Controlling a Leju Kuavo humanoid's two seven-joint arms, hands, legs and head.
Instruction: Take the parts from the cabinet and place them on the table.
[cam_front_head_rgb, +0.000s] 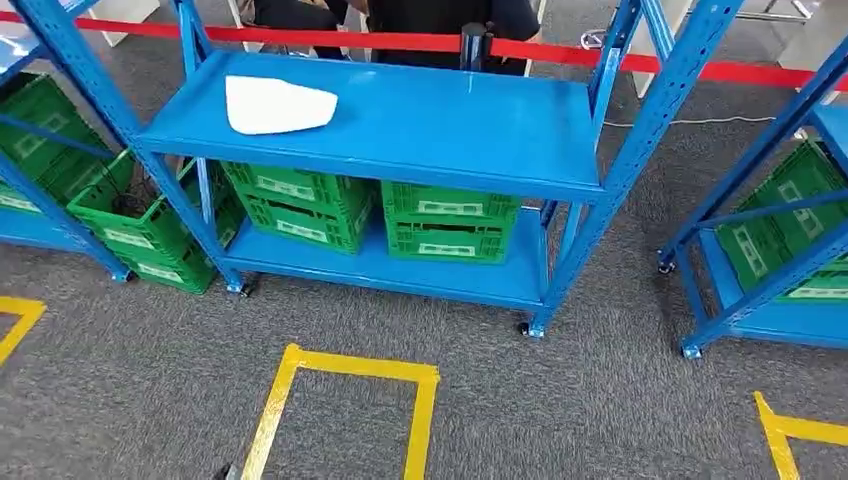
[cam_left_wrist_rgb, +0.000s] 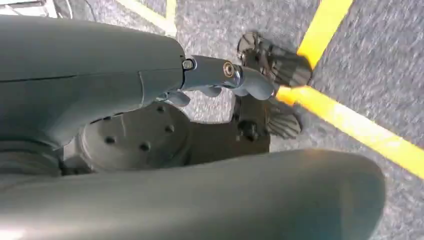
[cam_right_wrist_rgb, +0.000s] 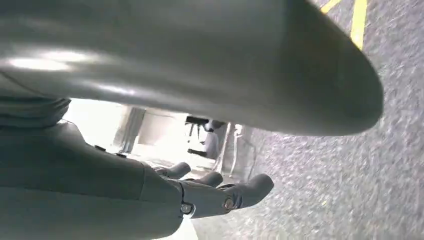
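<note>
- White part (cam_front_head_rgb: 277, 105) lay on top shelf of blue rack (cam_front_head_rgb: 420, 130), toward its left end, well apart from the green crates (cam_front_head_rgb: 450, 222) on the lower shelf; nothing touched it.
- Part looked flat, thin, w/ irregular outline and one pointed corner; prob. light and fairly stiff, maybe moulded plastic or sheet; can't tell material for sure; smooth surface could be slippery on painted shelf.
- Best hold, as a guess: pinch across a long edge nr the front of the shelf, thumb under, fingers over; avoid the pointed tip, likely to flex or pivot.
- Left hand (cam_left_wrist_rgb: 220, 80) hung by robot's side over grey carpet and yellow floor tape (cam_left_wrist_rgb: 350, 122); fingers loosely apart, slightly curled, holding nothing.
- Right hand (cam_right_wrist_rgb: 215, 192) also hung low; fingers apart, nothing in them.
- Red barrier tape (cam_front_head_rgb: 400, 40) ran behind rack; a person in dark clothes (cam_front_head_rgb: 400, 15) sat beyond it.
- Judgement: pick not yet started; both arms need raising to shelf height first.
</note>
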